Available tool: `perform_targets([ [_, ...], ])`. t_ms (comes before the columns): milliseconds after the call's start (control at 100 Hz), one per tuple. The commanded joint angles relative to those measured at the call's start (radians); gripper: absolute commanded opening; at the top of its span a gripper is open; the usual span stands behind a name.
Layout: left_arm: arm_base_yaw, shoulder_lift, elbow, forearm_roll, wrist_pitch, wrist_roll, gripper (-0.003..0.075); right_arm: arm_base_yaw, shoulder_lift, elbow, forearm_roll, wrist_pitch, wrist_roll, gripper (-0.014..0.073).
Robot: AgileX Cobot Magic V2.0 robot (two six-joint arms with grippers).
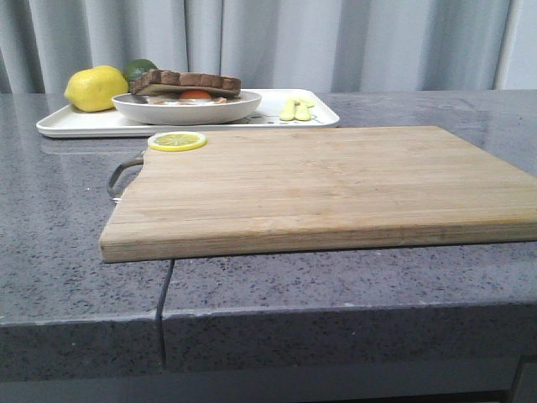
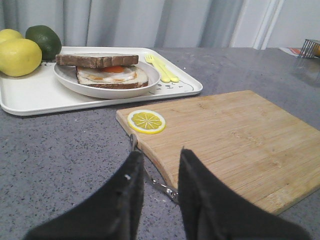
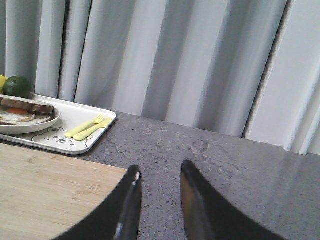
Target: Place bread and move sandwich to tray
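Grey stone counter [image 1: 67,252], wooden cutting board [image 1: 336,185] across its middle, bare but for a lemon slice [image 1: 177,141] at its far-left corner. Tray [image 2: 30,97] at the counter's far-left, already carrying the round dish [image 2: 107,87] with the sandwich [image 2: 112,75]: bread [image 2: 97,60] laid over the egg toast. Probably soft, light, top slice prone to sliding; best lifted by the dish's stiff rim. Left gripper [image 2: 157,172] and right gripper [image 3: 159,185] both parted narrowly, holding nothing.
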Motion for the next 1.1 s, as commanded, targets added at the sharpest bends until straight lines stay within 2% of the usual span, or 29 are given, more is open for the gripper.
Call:
perform_targets([
  [0,-0.006,0.002,-0.028,-0.007,-0.085,-0.008,0.0071,-0.003,0.01,-0.025,-0.054,0.023,-0.01,0.0219],
  [100,-0.006,0.002,-0.028,-0.007,-0.085,-0.008,-0.0019,-0.003,0.01,-0.025,-0.054,0.024,-0.01,0.0148],
  [230,-0.006,0.002,-0.028,-0.007,-0.087,-0.008,-0.002,-0.003,0.01,-0.025,-0.054,0.02,-0.01,-0.0077],
  [1060,-0.004,-0.001,-0.016,0.002,-0.086,-0.008,-0.002,-0.003,0.01,-0.025,-0.042,0.038,-0.01,-0.0069],
  [1090,0.004,-0.006,-0.007,0.042,-0.095,0.036,-0.002,-0.003,0.01,-0.025,-0.041,0.038,-0.01,-0.0069],
])
